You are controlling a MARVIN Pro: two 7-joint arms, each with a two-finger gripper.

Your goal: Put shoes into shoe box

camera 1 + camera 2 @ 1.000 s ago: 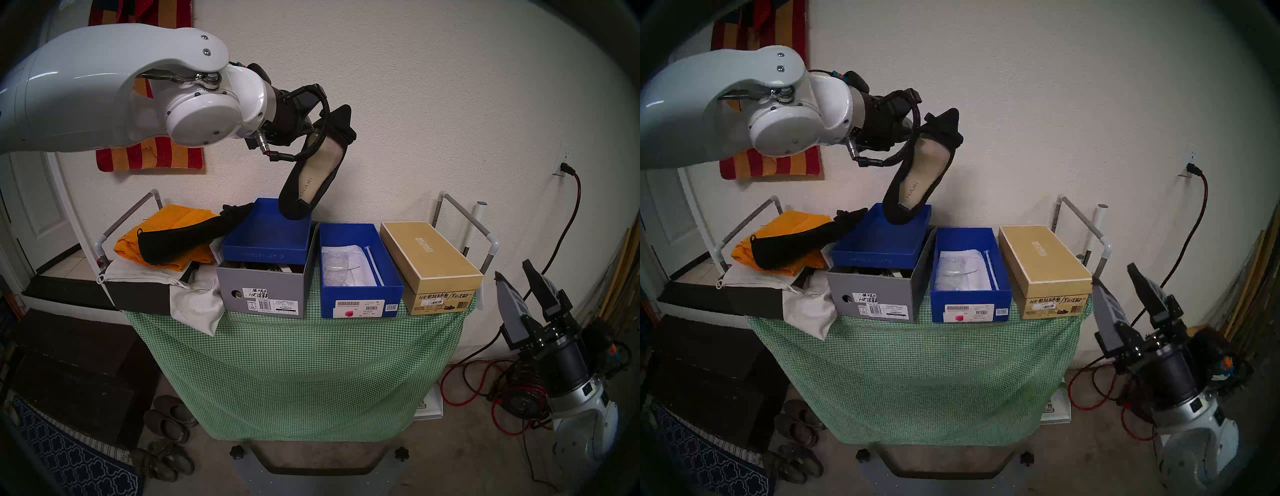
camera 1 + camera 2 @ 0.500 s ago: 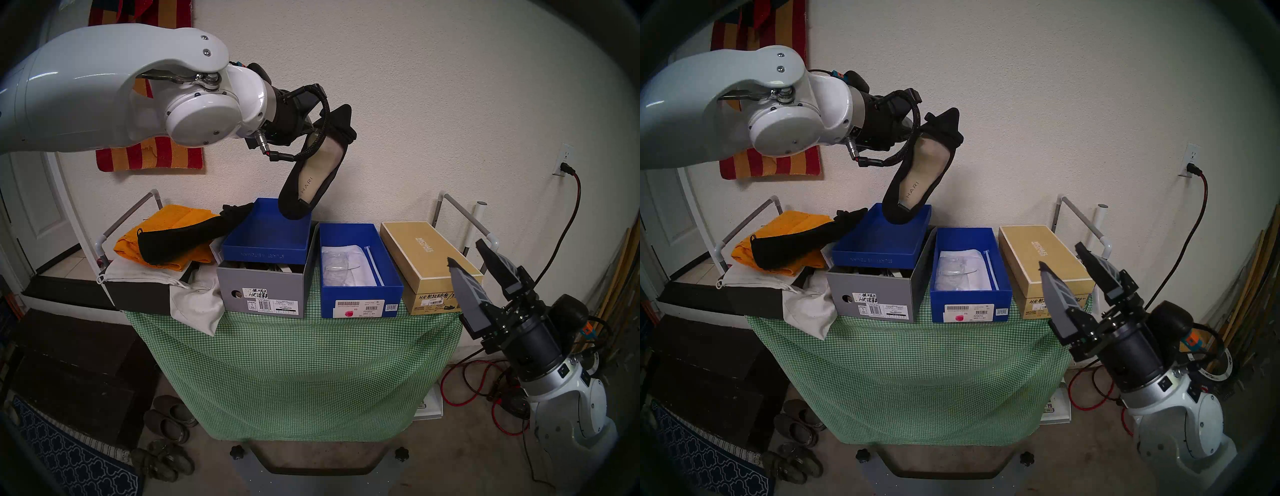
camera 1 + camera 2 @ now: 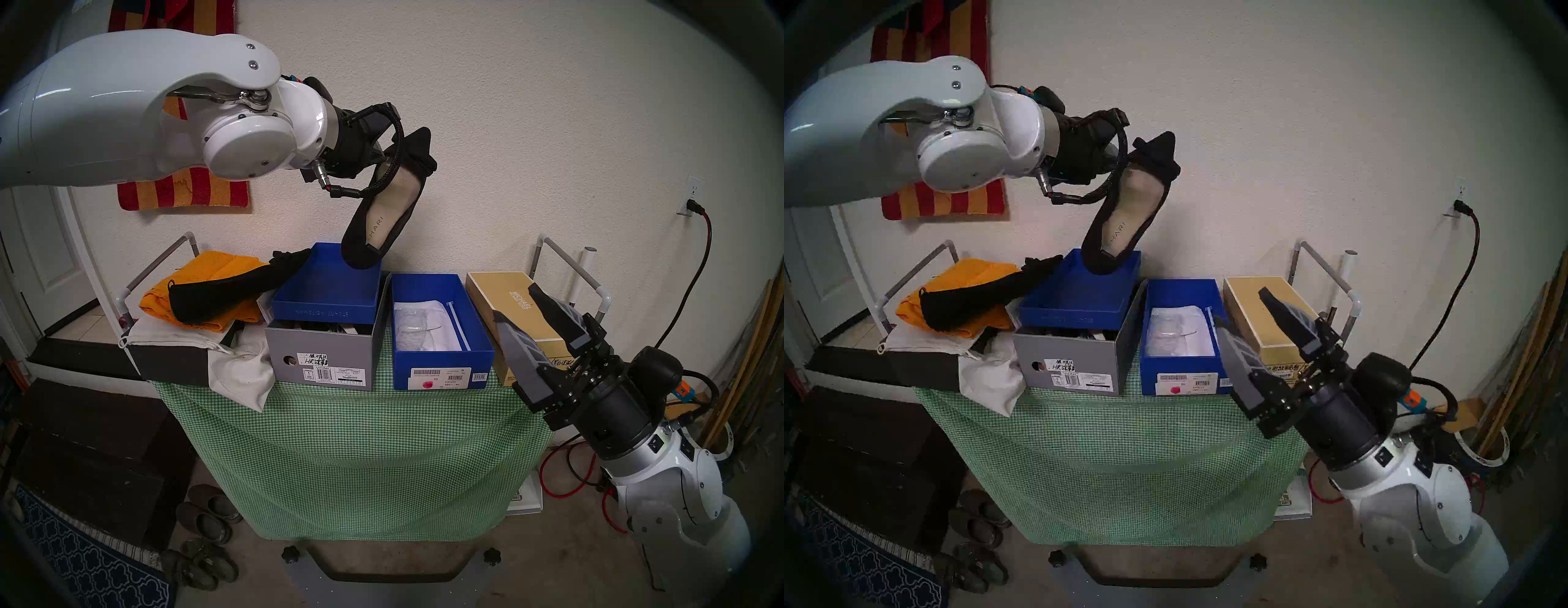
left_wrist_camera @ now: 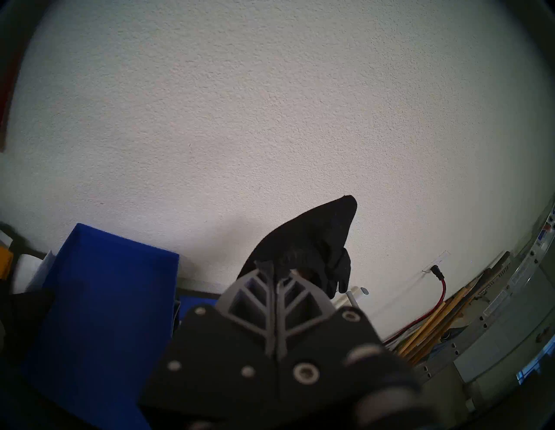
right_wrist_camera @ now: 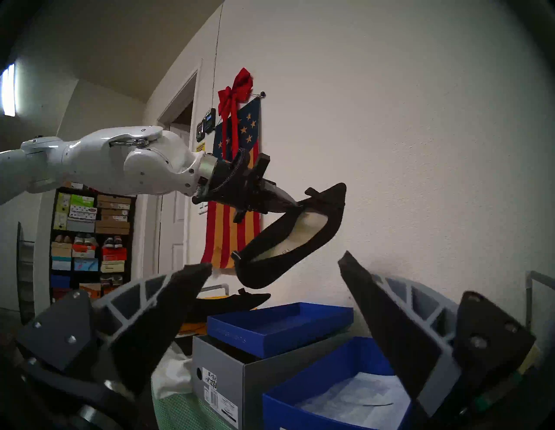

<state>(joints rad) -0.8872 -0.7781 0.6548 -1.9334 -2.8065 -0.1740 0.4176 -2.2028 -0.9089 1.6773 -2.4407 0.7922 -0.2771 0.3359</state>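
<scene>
The head stereo left view showed neither shoe boxed: the left gripper (image 3: 392,158) pinched one black flat (image 3: 384,212) aloft, its mate (image 3: 237,288) lay on orange cloth (image 3: 203,271), the shoe box (image 3: 441,361) held only packing, and the right gripper (image 3: 532,316) gaped empty.

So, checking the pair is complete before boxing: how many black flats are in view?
2. One black flat hangs from the left gripper above the boxes; the other flat lies on the orange cloth, left of the blue lid.

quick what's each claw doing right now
Left claw: closed, holding a black shoe by its toe end, up in the air.
Right claw: open, empty.
</scene>
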